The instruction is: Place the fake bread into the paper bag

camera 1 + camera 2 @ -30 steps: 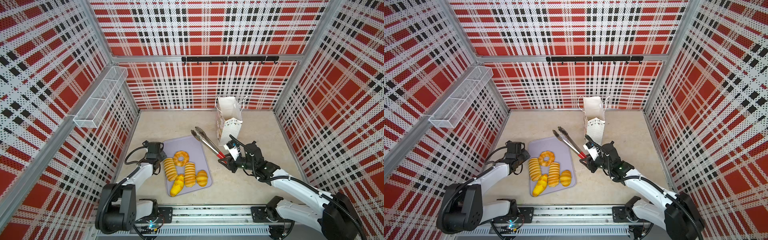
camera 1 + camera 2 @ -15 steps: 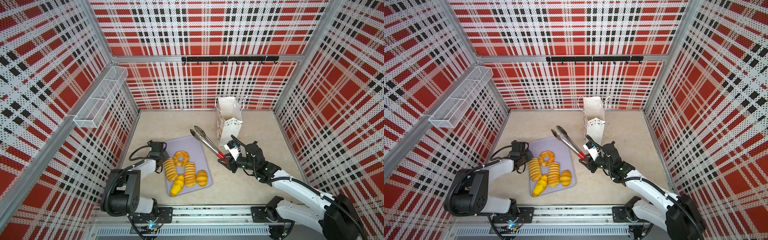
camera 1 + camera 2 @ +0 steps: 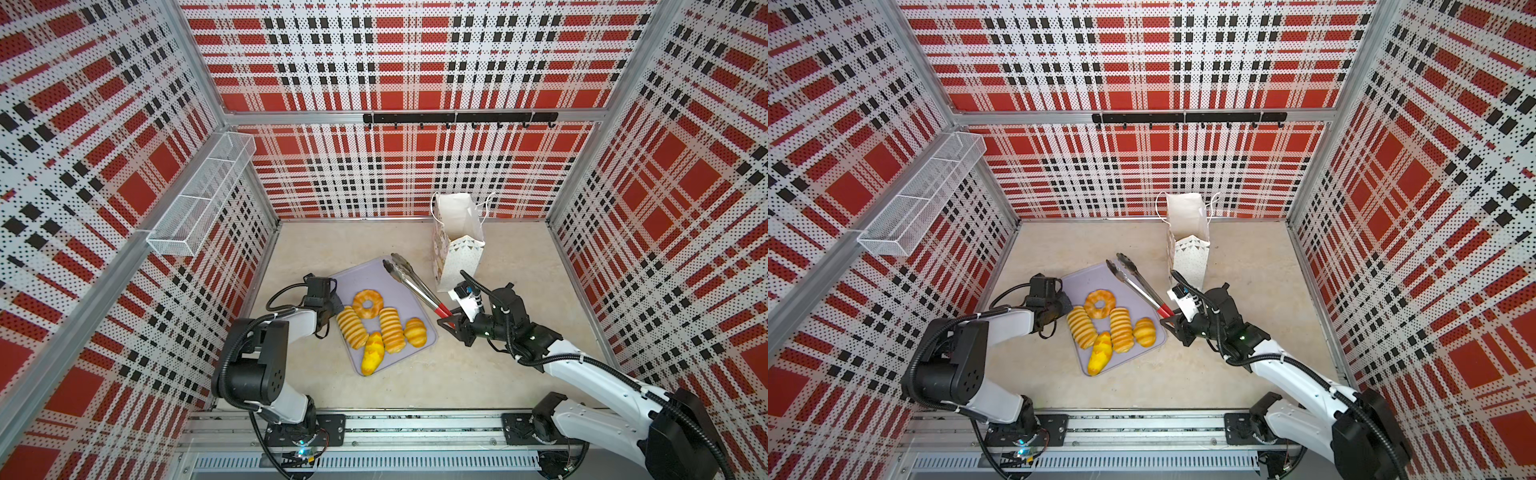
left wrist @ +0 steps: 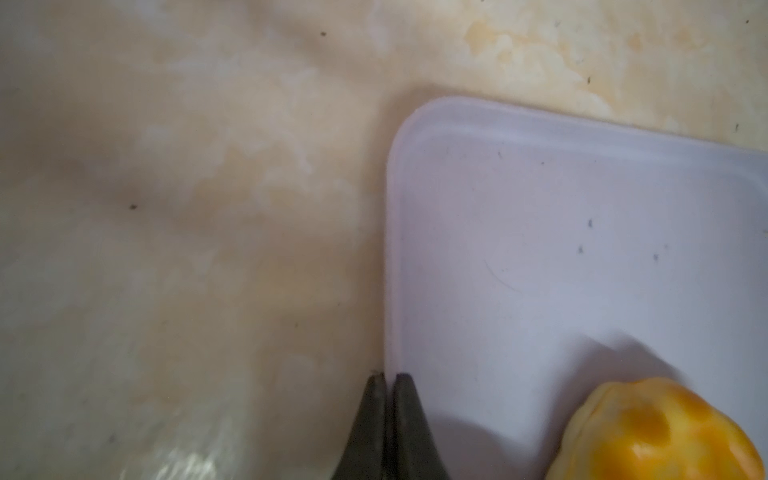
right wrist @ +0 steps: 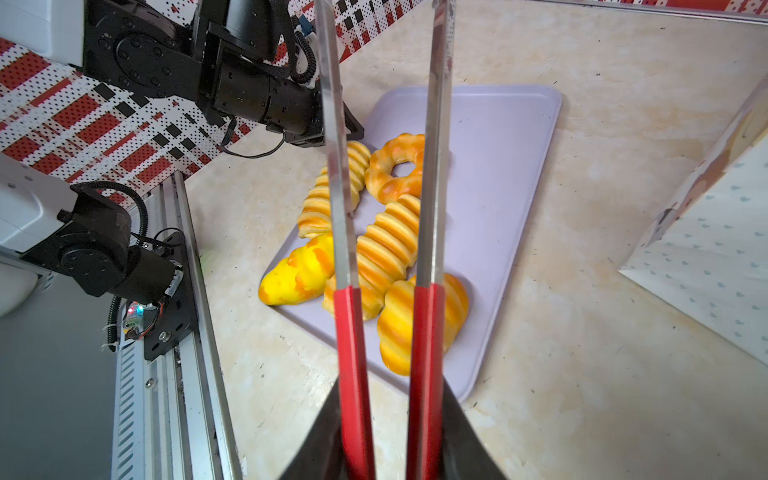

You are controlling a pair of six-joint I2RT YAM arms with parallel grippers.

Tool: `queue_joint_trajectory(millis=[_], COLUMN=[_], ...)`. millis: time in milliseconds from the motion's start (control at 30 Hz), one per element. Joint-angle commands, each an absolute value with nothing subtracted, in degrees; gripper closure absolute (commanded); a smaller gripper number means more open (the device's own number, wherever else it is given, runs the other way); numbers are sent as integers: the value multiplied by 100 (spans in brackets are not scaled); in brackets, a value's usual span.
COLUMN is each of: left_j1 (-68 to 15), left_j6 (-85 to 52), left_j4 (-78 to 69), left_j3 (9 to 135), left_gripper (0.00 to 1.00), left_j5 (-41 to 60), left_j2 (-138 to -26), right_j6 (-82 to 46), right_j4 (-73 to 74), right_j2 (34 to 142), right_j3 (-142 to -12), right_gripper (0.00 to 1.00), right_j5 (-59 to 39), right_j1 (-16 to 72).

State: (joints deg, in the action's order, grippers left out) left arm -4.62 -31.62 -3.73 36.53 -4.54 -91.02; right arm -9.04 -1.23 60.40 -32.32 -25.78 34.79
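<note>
Several golden fake breads lie on the lavender tray (image 3: 374, 278) (image 3: 1096, 278): a ring doughnut (image 3: 368, 303) (image 3: 1099, 303), ribbed loaves (image 3: 390, 330) (image 5: 386, 241) and a yellow bun (image 3: 372, 353). My left gripper (image 3: 336, 307) (image 3: 1065, 305) (image 4: 386, 376) is shut on the tray's left edge, beside one bread (image 4: 665, 432). My right gripper (image 3: 451, 320) (image 3: 1173, 322) (image 5: 388, 386) is shut on the red handles of the metal tongs (image 3: 411, 282) (image 5: 349, 332), whose open tips hang over the tray's far corner. The white paper bag (image 3: 459, 257) (image 3: 1190, 257) (image 5: 706, 249) stands upright and open behind the right gripper.
A white wire basket (image 3: 199, 199) hangs on the left wall and a black hook rail (image 3: 457, 118) on the back wall. Plaid walls close in three sides of the beige table (image 3: 519, 257). The arm bases sit on a rail (image 3: 415, 428) at the front.
The left gripper has moved in to the tray's left edge and closed on it. The right arm and the tongs have stayed put.
</note>
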Motion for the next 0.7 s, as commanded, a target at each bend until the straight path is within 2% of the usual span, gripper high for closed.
queue_joint_trajectory(millis=[0, 367, 667], left_j1=[-517, -872, -644], left_j6=[-3226, -2821, -2759], left_j4=[-580, -348, -201], left_j3=[3876, 5559, 5936], left_gripper=[100, 100, 100], left_j5=[-147, -53, 160], left_j2=[-9461, -10769, -10776], right_j6=[-937, -1013, -1234], right_j4=[-134, -411, -373], right_j2=[5890, 5905, 5977], right_j3=[-3445, -3669, -3650], right_gripper=[71, 71, 71], right_j5=[-2494, -2025, -1935], right_j1=[3530, 3527, 3524])
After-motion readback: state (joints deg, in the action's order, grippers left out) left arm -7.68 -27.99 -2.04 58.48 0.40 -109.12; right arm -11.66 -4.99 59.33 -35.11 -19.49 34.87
